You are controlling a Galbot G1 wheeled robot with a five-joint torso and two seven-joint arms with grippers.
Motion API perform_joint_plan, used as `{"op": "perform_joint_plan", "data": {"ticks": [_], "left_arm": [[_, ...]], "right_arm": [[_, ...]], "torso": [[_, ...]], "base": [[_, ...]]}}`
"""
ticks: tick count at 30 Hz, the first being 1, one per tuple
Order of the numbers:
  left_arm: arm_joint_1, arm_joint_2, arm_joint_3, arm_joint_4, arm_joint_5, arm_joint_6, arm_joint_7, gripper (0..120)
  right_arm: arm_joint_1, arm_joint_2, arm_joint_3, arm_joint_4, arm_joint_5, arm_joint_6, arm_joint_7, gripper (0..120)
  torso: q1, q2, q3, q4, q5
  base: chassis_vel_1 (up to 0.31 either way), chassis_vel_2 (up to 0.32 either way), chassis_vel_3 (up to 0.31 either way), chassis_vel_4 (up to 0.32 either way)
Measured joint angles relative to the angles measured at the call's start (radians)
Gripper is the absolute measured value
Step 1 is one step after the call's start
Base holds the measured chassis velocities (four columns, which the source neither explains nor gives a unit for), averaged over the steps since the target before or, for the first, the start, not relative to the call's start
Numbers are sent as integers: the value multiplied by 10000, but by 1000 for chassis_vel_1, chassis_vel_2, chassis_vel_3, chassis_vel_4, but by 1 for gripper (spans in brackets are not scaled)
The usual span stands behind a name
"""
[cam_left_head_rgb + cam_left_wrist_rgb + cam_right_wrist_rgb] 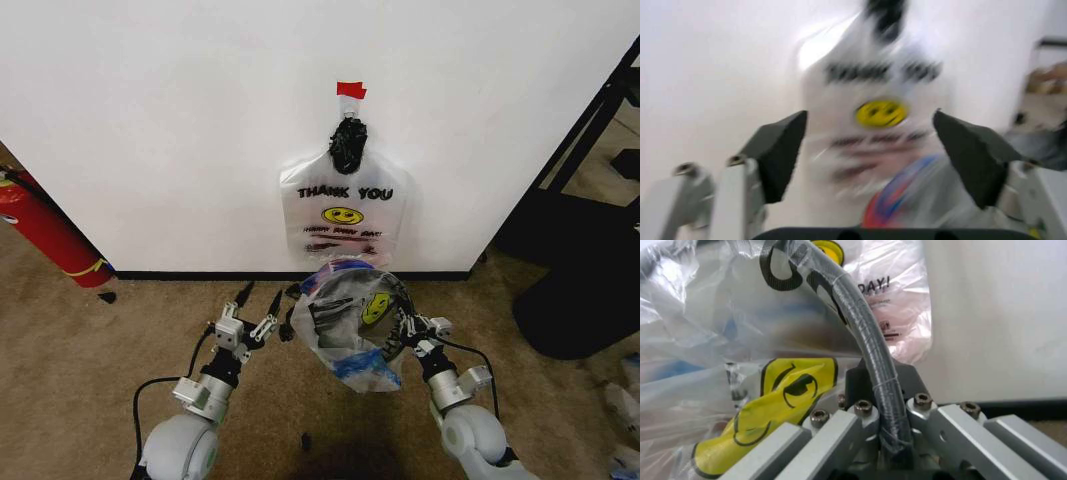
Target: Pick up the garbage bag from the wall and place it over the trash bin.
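Bag lies over the bin, right tool pinching it, left tool spread.

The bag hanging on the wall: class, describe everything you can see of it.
The hanging bag is thin see-through plastic, flat against the white wall. It carries black "THANK YOU" print, a yellow smiley and smaller lines below. Its top is gathered into a dark bunch under the red tape. Its lower edge is hidden behind a crumpled bag. The open left gripper is clear of it; the right gripper is at the crumpled bag.
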Motion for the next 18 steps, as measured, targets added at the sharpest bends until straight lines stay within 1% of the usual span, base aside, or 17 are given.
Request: {"op": "perform_joint_plan", "data": {"ticks": [1, 3, 4, 6, 7, 10, 15, 16, 18], "left_arm": [[130, 7, 174, -272, 45, -9, 164, 87], [458, 21, 551, -394, 461, -173, 847, 95], [569, 23, 669, -253, 731, -316, 1192, 98], [640, 7, 857, 251, 1368, -625, 1738, 99], [640, 7, 857, 251, 1368, -625, 1738, 99], [616, 3, 992, 809, 2081, -820, 2321, 97], [538, 80, 1206, 1174, 2609, -814, 2625, 93], [470, 102, 1299, 1245, 2789, -672, 2655, 90], [378, 120, 1392, 1322, 2987, -395, 2648, 82]], "right_arm": [[23, 59, -42, -60, -461, 142, 144, 0], [57, 188, -140, -116, -1307, 387, 465, 0], [64, 244, -184, -115, -1630, 483, 584, 0], [48, 327, -276, -19, -2135, 614, 787, 0], [48, 327, -276, -19, -2135, 614, 787, 0], [-32, 367, -353, 234, -2521, 676, 1025, 0], [-145, 399, -382, 411, -3177, 932, 1246, 0], [-176, 428, -399, 426, -3462, 1137, 1279, 0], [-198, 463, -436, 453, -3675, 1255, 1313, 0]], "torso": [[0, 0, 0, 0, 1], [0, 0, 0, 1, 0], [0, 0, 0, 2, 1], [0, 0, 0, 3, 0], [0, 0, 0, 3, 0], [0, 0, 0, 1, 0], [0, 0, 0, 0, 0], [0, 0, 0, 0, 0], [0, 0, 0, 1, 0]], "base": [[0, 0, 0, 0], [0, 0, 0, 0], [0, 0, 0, 0], [0, 0, 0, 0], [0, 0, 0, 0], [0, 0, 0, 0], [0, 0, 0, 0], [0, 0, 0, 0], [0, 0, 0, 0]]}}
